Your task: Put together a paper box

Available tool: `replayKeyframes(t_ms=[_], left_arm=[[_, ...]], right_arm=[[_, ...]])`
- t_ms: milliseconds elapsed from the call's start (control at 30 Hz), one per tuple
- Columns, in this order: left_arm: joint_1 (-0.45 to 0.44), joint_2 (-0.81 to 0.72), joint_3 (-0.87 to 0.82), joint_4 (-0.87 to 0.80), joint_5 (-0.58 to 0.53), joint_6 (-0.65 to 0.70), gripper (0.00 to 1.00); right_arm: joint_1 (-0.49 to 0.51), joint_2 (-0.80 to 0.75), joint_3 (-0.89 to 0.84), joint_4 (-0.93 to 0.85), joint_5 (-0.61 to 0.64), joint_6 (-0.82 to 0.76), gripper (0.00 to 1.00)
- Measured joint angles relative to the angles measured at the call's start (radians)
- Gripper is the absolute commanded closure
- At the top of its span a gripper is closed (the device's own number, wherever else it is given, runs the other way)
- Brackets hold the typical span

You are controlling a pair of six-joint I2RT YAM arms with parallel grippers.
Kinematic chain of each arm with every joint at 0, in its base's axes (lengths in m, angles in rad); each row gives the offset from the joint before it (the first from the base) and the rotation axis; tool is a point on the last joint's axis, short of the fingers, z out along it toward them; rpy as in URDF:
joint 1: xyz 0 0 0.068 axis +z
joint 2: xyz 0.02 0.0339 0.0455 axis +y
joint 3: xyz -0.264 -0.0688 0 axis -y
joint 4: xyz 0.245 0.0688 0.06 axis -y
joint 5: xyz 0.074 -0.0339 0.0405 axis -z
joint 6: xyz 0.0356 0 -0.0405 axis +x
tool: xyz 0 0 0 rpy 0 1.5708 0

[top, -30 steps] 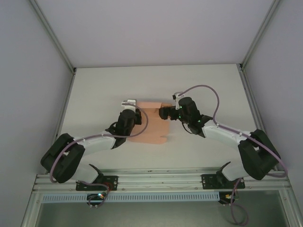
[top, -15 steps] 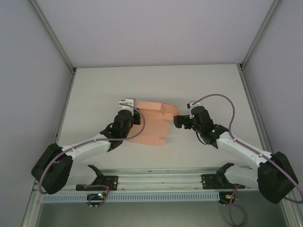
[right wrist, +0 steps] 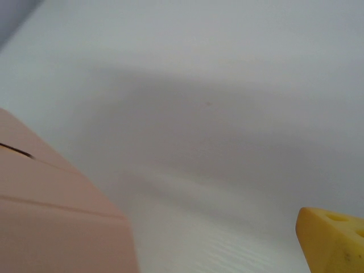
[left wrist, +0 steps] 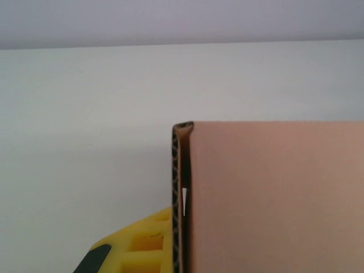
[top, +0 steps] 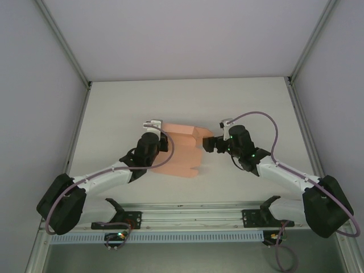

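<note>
The paper box point(top: 181, 154) is a salmon-pink card sheet lying on the white table between the two arms, with a flap point(top: 199, 135) folded up at its far right corner. My left gripper point(top: 156, 127) is shut on the sheet's left edge. In the left wrist view the doubled card edge point(left wrist: 182, 193) runs beside one yellow finger point(left wrist: 136, 250), and the card face point(left wrist: 273, 199) hides the other. My right gripper point(top: 208, 143) stands open just right of the raised flap, apart from it. The right wrist view has the card point(right wrist: 51, 222) at lower left and a yellow fingertip point(right wrist: 333, 242) at lower right.
The white table point(top: 114, 108) is walled by grey panels at the back and both sides. An aluminium rail point(top: 193, 216) carrying the arm bases runs along the near edge. Cables loop above both wrists.
My right gripper drew back to the right from the card's far right flap, then came partway back left. The left arm stretched out, still gripping the card, which shifted slightly.
</note>
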Motion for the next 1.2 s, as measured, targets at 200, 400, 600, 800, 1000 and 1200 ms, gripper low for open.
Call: replayKeyframes(t_ms=[200,400,600,800,1000,1200], left_arm=[[0.000,0.004,0.000,0.000,0.016,-0.017,1.00],[0.000,0.017,0.000,0.001,0.017,-0.036,1.00],[0.000,0.023,0.000,0.000,0.010,-0.046,1.00],[0.000,0.024,0.000,0.000,0.000,-0.053,1.00],[0.004,0.024,0.000,-0.011,-0.003,-0.053,1.00],[0.020,0.009,0.000,-0.014,0.003,-0.053,1.00]], right_arm=[[0.005,0.048,0.003,0.103,-0.103,0.019,0.00],[0.041,0.130,0.052,0.129,-0.114,0.022,0.00],[0.080,0.172,0.077,0.145,-0.042,0.025,0.00],[0.087,0.165,0.077,0.134,0.003,0.025,0.00],[0.089,-0.031,0.026,0.002,0.002,-0.010,0.00],[0.085,-0.346,0.001,-0.190,-0.016,-0.055,0.00]])
